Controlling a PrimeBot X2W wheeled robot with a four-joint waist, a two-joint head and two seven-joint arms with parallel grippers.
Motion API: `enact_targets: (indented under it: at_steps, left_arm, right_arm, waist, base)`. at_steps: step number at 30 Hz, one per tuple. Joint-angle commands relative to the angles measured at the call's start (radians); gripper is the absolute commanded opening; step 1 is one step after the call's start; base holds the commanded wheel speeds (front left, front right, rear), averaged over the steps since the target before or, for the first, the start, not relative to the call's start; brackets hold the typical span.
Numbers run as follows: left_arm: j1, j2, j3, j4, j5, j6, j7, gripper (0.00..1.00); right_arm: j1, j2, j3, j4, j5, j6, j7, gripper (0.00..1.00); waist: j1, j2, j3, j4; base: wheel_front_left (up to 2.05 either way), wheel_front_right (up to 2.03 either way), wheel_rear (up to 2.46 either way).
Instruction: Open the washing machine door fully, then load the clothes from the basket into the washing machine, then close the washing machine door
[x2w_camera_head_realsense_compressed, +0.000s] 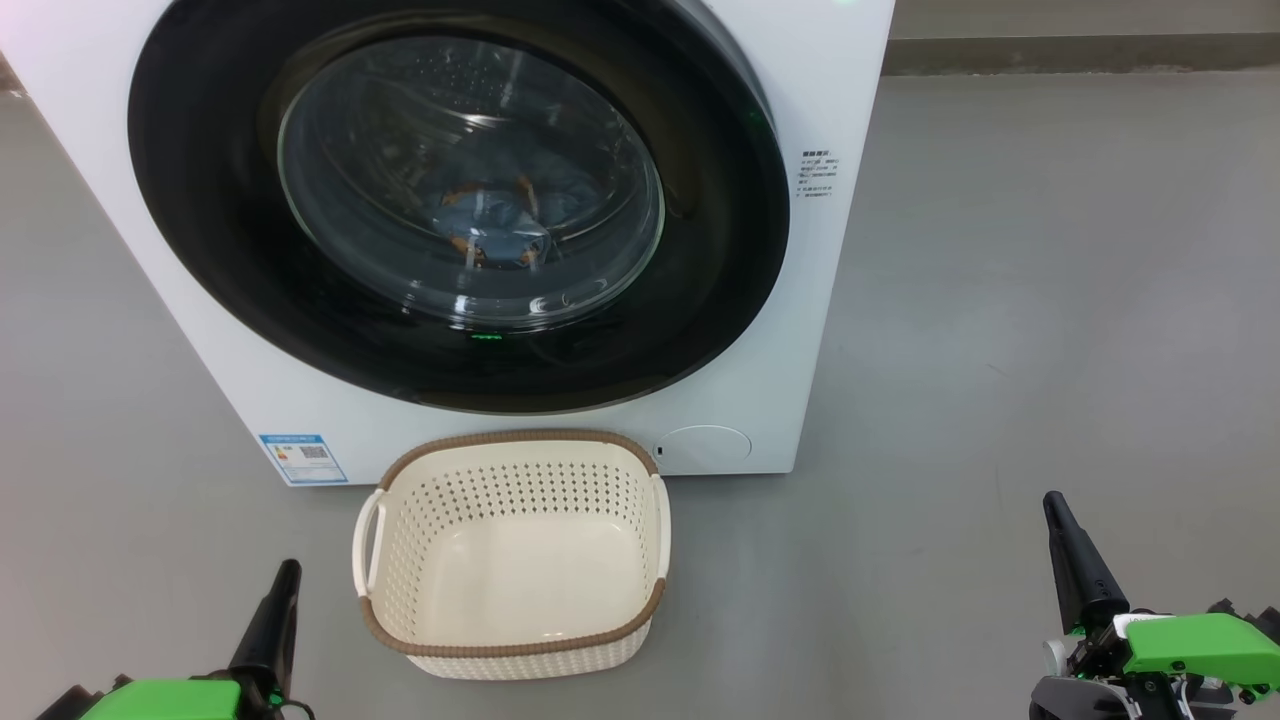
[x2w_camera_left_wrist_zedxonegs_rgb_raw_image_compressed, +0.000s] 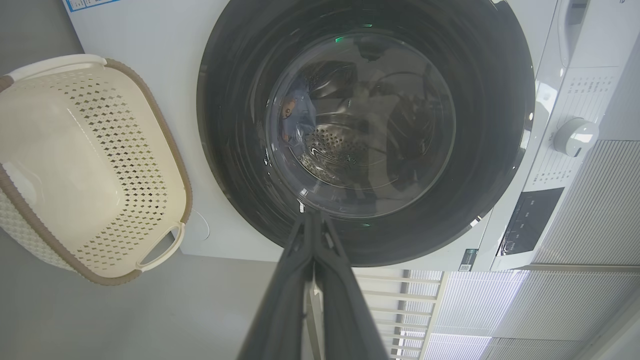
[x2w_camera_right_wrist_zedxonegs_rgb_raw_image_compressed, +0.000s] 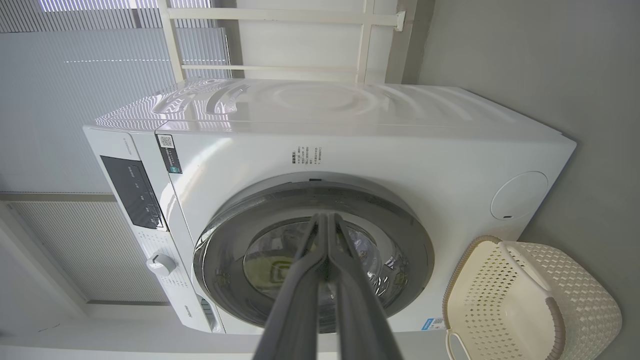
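Field notes. The washing machine door (x2w_camera_head_realsense_compressed: 470, 190) is sitting shut against the front of the washing machine (x2w_camera_head_realsense_compressed: 825, 90), as far as the head view is showing. You cannot confirm the latch from here. The clothes (x2w_camera_head_realsense_compressed: 490, 215) are lying inside the drum, with blue fabric and orange flecks showing through the glass, low and centre. The basket (x2w_camera_head_realsense_compressed: 520, 490) is standing on the grey floor (x2w_camera_head_realsense_compressed: 1000, 300) just in front of the machine's foot, its inside showing bare.

Your left gripper (x2w_camera_head_realsense_compressed: 288, 572) is hanging near and left of the basket, fingers pressed together and gripping nothing. Your right gripper (x2w_camera_head_realsense_compressed: 1055, 505) is hanging well off to the right, also pinched closed and carrying nothing. Both are standing apart from door and basket.

Judgement: loading and closing are looking done, so you're likely in the checking and backing-off stage. To do it well, be scanning the door's rim for any gap or trapped cloth; the right wrist view is giving the better slant on that edge. If you're doubting the latch, be pressing closed fingertips on the black ring, not the glass bulge, and keeping the left arm wide of the basket.
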Motion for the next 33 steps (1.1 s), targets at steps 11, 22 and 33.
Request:
enact_targets:
  at_steps: [11,22,33]
  left_arm:
    - [-0.046,0.013,0.036,-0.023,-0.007,0.001,0.004,0.0]
    - [-0.046,0.013,0.036,-0.023,-0.007,0.001,0.004,0.0]
    - [-0.046,0.013,0.036,-0.023,-0.007,0.001,0.004,0.0]
  right_arm:
    - [-0.014,-0.003,0.021,-0.03,0.003,0.002,0.004,0.0]
    - [-0.014,-0.003,0.021,-0.03,0.003,0.002,0.004,0.0]
    - [-0.014,-0.003,0.021,-0.03,0.003,0.002,0.004,0.0]
  waist:
    - [0.0,0.0,0.0,0.0]
    - [0.0,0.0,0.0,0.0]
    - [0.0,0.0,0.0,0.0]
  base:
    - [0.0,0.0,0.0]
    - [0.0,0.0,0.0]
    - [0.0,0.0,0.0]
